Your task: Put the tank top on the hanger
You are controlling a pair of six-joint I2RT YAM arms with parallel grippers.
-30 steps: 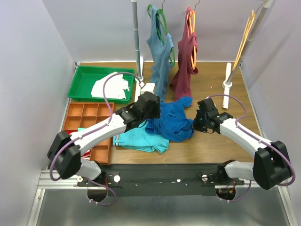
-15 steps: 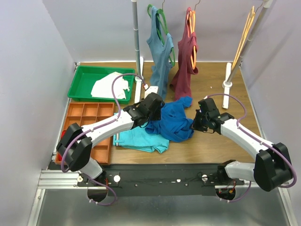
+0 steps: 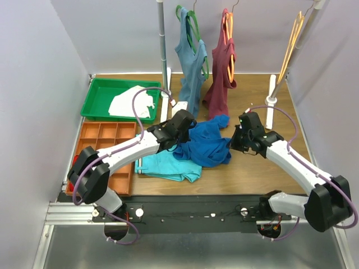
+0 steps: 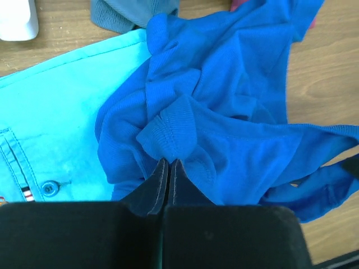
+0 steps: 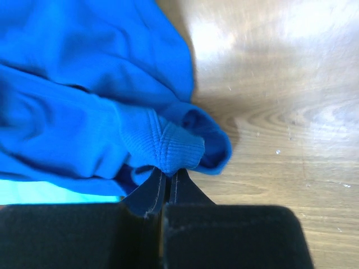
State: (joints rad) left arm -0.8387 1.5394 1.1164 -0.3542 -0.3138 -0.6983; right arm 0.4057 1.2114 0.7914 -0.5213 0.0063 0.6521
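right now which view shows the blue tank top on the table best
Top view: the tank top shows nearly whole, crumpled on the table. Left wrist view gives only folds pinched in the left pincer; right wrist view, a ribbed edge in the right pincer.

High overview, wrist views near tank top (image 4: 224, 129)

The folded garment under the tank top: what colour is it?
Turquoise; the folded garment shows best in the left wrist view, beneath the royal blue tank top.
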